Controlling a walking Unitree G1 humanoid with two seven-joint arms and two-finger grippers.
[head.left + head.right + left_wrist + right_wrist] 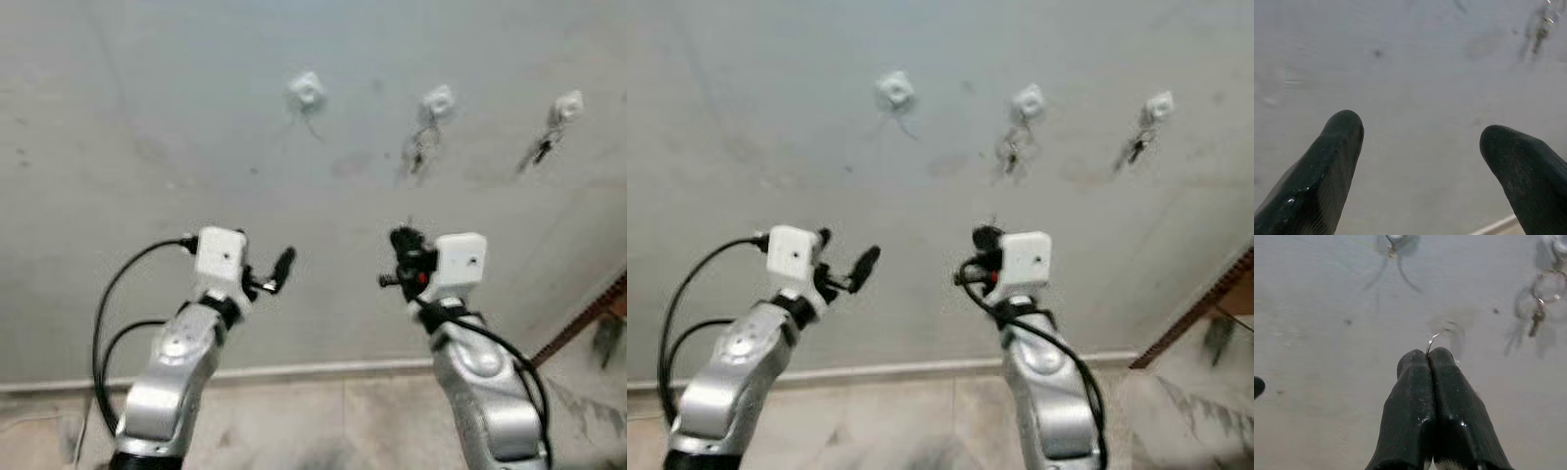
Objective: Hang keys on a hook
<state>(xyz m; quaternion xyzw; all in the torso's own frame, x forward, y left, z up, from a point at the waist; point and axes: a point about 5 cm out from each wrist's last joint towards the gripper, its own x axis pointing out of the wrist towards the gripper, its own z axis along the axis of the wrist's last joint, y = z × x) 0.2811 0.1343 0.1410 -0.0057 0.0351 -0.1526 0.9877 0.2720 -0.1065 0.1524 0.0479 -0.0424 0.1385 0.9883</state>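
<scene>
Three white hooks are stuck on the grey wall ahead. The left hook [307,90] is bare. A bunch of keys [419,152] hangs from the middle hook [438,101], and another bunch [541,150] from the right hook [567,106]. My right gripper [402,245] is raised below and between the left and middle hooks, apart from the wall. It is shut on a thin silver key ring [1431,343]; only a bit of wire pokes out past the fingertips, and the keys are hidden. My left gripper [279,269] is held up at the same height, open and holding nothing.
A pale skirting strip [294,372] runs along the foot of the wall above the tiled floor [323,421]. A brown wooden edge [588,318] slants in at the right. Black cables [108,313] loop beside my left arm.
</scene>
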